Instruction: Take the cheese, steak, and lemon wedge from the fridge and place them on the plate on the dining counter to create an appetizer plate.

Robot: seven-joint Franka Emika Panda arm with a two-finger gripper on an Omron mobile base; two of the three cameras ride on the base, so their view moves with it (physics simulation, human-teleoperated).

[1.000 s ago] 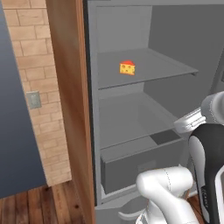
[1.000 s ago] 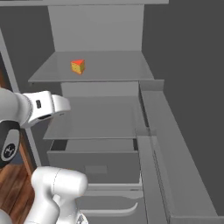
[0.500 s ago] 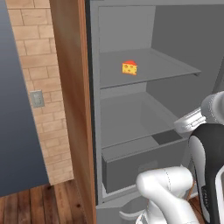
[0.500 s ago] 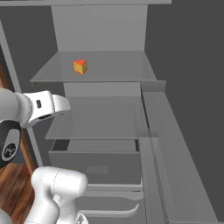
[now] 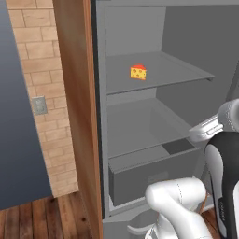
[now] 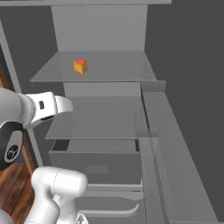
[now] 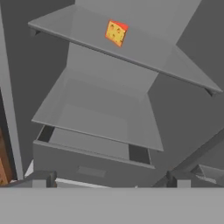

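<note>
Fridge: the tall grey cabinet-like fridge (image 5: 186,56) stands open, its grey inner walls facing the robot; a wood-brown side panel (image 5: 74,93) runs down its left edge.
Wall: a light brick wall (image 5: 44,107) with a small grey switch plate (image 5: 39,106) lies left of the wood panel, and a dark blue-grey panel (image 5: 18,116) stands nearer on the far left.
Floor: brown wooden planks (image 5: 46,217) show at the lower left, in front of the brick wall.
Upper shelf: a flat grey shelf (image 6: 113,70) spans the fridge high up and carries the cheese on its left part.
Lower shelf: a second grey shelf (image 6: 100,118) sits below the upper one, above the drawer.
Drawer: a grey drawer (image 5: 154,175) sits under the lower shelf, its front towards the robot.
Arm: the white arm with dark joints (image 6: 30,111) rises in front of the drawer, near the fridge opening.
Hand: the hand (image 7: 109,179) is spread wide, holding nothing, its two dark tips low in the hand view, aimed into the fridge and well apart from the cheese.
Cheese: the small orange-yellow wedge of cheese with dark holes and a red top edge (image 5: 138,72) rests on the upper shelf, left of centre, clear of the walls.
</note>
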